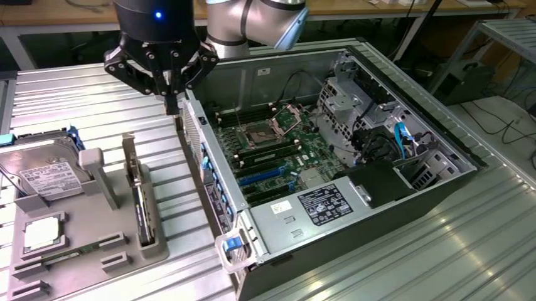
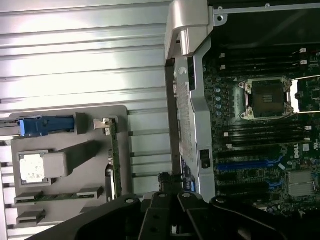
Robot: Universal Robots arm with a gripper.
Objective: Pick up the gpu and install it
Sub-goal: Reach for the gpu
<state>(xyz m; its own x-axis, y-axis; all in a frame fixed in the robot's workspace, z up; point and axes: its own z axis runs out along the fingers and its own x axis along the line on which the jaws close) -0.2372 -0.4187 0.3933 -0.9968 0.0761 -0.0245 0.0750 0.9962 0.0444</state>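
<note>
In the exterior view the arm [image 1: 251,25] hangs its jaws pinched shut, gripping nothing, over the rear wall of the open computer case [image 1: 251,81], well apart from the gpu [image 1: 142,207]. That card stands on edge in a slot of the grey holder [image 1: 100,216] on the ribbed desk [image 1: 100,106], its silver bracket end pointing up. This view also takes in the hard drive [image 1: 46,175] leaning in the holder, the processor chip [image 1: 42,232] and the labelled power supply [image 1: 322,204]. The wrist view looks straight down: the gpu [image 2: 115,160] reads as a thin edge, and on the motherboard [image 2: 260,150] the bare socket [image 2: 267,97] and blue slots [image 2: 245,164] show plainly.
</note>
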